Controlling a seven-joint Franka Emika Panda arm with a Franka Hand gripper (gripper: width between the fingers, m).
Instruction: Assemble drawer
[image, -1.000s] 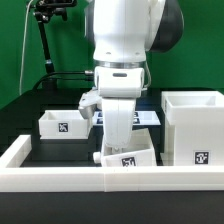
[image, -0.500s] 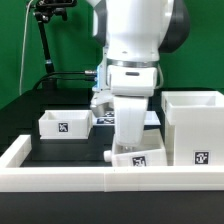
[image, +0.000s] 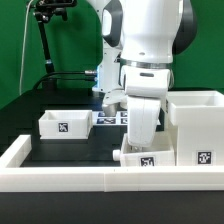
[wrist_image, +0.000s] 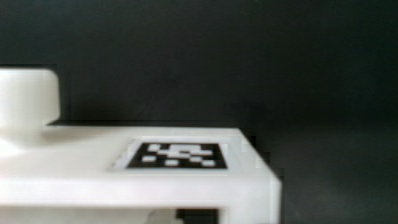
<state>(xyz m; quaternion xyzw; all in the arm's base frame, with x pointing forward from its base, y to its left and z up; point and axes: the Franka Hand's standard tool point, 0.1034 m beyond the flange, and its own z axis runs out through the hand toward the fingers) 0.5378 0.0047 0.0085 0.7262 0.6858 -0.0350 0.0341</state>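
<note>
Neither tray is in the housing (image: 195, 120) yet. One tray (image: 150, 161) lies under the hand (image: 143, 148) by the bench's (image: 85, 148) walled edge, and the other tray (image: 65, 123) sits apart. The hand grips the tray under it.

- The arm (image: 145, 35) is clad in smooth, glossy white shells, broad and rounded.
- A dark grey to black joint cover (image: 180, 25) is seen at its upper part.
- A thin grey band (image: 146, 70) is set between two white segments.
- The gripper (image: 141, 145) is housed in a narrower, flat-faced white block.
- No lettering can be made out.
</note>
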